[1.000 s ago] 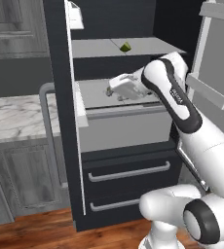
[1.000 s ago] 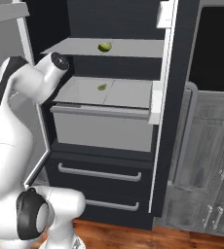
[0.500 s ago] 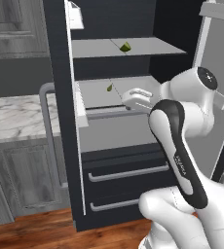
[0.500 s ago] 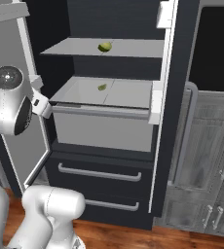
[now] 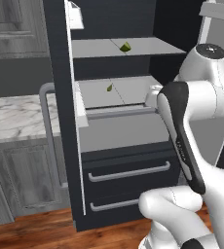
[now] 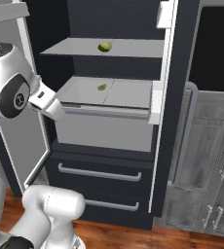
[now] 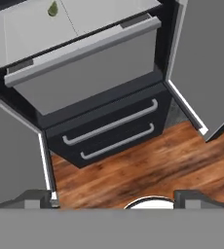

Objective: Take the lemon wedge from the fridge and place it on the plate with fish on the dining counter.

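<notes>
No text, label, brand, number or sign can be read anywhere in these views. The fridge point(image 5: 65, 121) shows plain matte black doors and drawer fronts, the pale shelves inside carry no markings, and the robot arm's white shell shows no lettering that can be made out.

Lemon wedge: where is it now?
The lemon wedge lies on the fridge's lower pale shelf, below the shelf holding a rounder green fruit.
</notes>
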### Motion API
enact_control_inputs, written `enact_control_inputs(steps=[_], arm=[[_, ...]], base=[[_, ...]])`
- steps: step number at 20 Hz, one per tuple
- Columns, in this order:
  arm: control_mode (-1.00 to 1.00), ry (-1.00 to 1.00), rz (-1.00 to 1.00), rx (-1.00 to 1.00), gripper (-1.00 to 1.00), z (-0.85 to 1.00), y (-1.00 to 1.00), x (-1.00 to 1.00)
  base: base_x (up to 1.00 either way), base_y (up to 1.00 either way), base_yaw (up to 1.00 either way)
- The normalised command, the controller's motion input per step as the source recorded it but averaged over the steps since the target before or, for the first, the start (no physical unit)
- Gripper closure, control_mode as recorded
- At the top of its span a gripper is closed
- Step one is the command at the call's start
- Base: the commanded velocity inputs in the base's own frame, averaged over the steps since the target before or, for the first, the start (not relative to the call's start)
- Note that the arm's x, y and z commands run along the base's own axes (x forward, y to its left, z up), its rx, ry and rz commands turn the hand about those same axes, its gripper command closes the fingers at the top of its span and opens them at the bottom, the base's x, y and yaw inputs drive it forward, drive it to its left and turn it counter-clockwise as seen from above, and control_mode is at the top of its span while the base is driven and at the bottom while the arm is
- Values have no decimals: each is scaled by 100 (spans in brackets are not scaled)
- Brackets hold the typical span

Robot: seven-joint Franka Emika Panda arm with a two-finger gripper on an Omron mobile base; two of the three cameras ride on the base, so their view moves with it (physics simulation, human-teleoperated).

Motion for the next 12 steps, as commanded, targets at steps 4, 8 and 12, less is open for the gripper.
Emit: enact_control_inputs(steps=[4,8,12], arm=[[-100,0,-1,0,-100,0,0,0],[-100,-4,0,0,-100,0,0,35],[-100,-15,0,0,-100,0,0,80]], base=[[0,0,0],[0,0,0],[0,0,0]])
